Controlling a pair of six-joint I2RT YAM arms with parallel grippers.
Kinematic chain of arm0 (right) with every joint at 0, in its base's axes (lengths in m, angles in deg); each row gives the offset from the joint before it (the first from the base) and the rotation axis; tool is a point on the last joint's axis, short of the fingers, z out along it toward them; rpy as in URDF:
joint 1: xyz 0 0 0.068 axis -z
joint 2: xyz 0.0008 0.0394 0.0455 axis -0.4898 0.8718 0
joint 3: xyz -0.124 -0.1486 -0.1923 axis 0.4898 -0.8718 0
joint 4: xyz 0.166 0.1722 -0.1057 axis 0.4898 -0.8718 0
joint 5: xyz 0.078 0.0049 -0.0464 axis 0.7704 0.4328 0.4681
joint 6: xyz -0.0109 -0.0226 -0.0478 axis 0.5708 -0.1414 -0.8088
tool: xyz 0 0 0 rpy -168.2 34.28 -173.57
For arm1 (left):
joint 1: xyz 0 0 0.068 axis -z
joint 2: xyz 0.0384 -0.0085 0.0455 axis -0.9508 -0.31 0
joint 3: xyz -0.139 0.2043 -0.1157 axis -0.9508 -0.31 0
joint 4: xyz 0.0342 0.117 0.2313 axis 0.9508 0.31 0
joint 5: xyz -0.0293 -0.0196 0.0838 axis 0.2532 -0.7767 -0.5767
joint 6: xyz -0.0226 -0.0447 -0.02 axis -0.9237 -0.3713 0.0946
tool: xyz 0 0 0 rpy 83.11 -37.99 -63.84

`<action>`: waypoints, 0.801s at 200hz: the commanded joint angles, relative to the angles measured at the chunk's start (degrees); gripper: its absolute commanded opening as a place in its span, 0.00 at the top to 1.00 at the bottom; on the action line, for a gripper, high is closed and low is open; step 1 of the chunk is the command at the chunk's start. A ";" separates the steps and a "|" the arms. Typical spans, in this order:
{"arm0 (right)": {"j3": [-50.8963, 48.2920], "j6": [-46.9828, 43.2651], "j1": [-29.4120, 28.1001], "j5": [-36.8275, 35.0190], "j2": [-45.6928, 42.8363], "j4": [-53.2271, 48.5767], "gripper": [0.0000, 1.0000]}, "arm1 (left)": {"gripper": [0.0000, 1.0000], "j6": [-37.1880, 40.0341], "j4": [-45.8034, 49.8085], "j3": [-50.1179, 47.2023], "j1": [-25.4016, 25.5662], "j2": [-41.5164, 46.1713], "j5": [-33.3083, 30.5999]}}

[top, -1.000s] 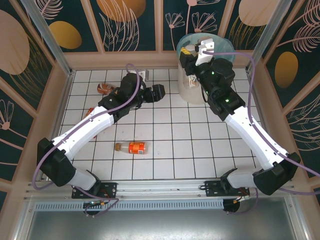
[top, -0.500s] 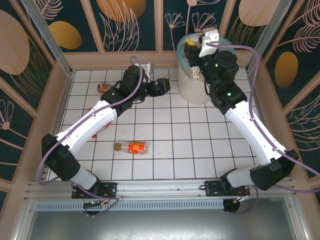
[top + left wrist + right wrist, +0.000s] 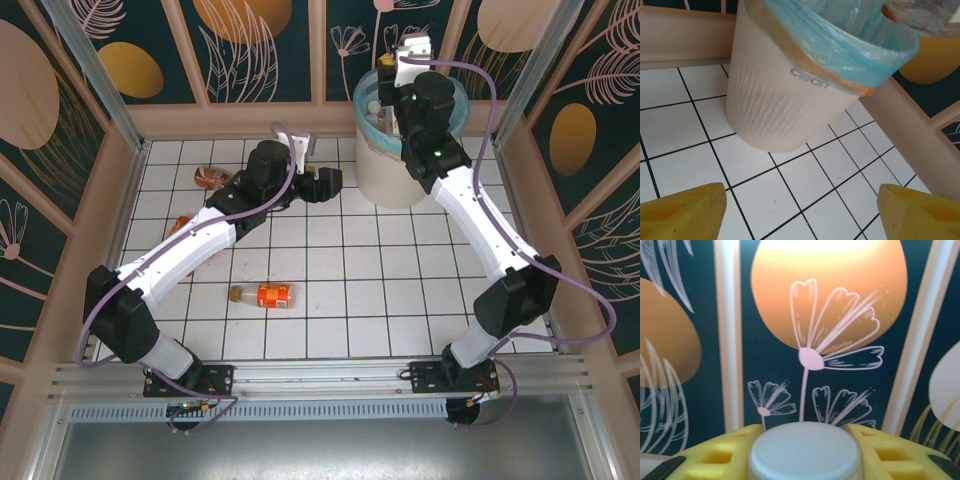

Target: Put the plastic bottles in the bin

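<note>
White ribbed plastic with a light blue bag folded over the rim: bin [image 3: 385, 180] upright at far right of tiled table [image 3: 330, 330], close against the far wall. Above its mouth, right gripper [image 3: 388, 75], closed on held bottle [image 3: 805, 452]: pale grey cap between yellow fingers [image 3: 715, 457], touching both. Flowered wall panel [image 3: 825, 300] beyond. Body of that bottle not made out from above, hidden by wrist and arm.

Just left of bin, left gripper [image 3: 325, 183], jaws spread wide, nothing in them. From its wrist camera: yellow fingertips [image 3: 685, 212] at the two lower corners, bare white tiles between, bin wall straight ahead. Blurred clear shape [image 3: 920, 15] over the rim at upper right; cannot tell what.

Elsewhere on table, three more bottles, all well apart from bin:
- orange-labelled bottle [image 3: 265, 295], lying on its side left of centre towards the near edge, clear of both arms.
- brownish bottle [image 3: 210, 177], lying at far left, near the wall.
- reddish bottle [image 3: 182, 225], at left, largely hidden under left arm [image 3: 190, 250].
</note>
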 commanded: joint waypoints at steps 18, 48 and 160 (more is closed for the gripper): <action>10.51 -2.11 1.78 -9.27 8.40 -2.83 0.75 | 0.21 3.63 -4.24 -3.03 0.18 4.17 -0.49; 19.39 -2.78 2.25 -12.20 16.38 -6.67 0.72 | 0.20 4.56 -3.32 -3.07 0.15 4.74 -0.81; 31.64 9.58 5.70 -14.90 27.03 -24.95 0.59 | 0.19 6.16 -2.52 -4.83 0.14 6.24 -4.80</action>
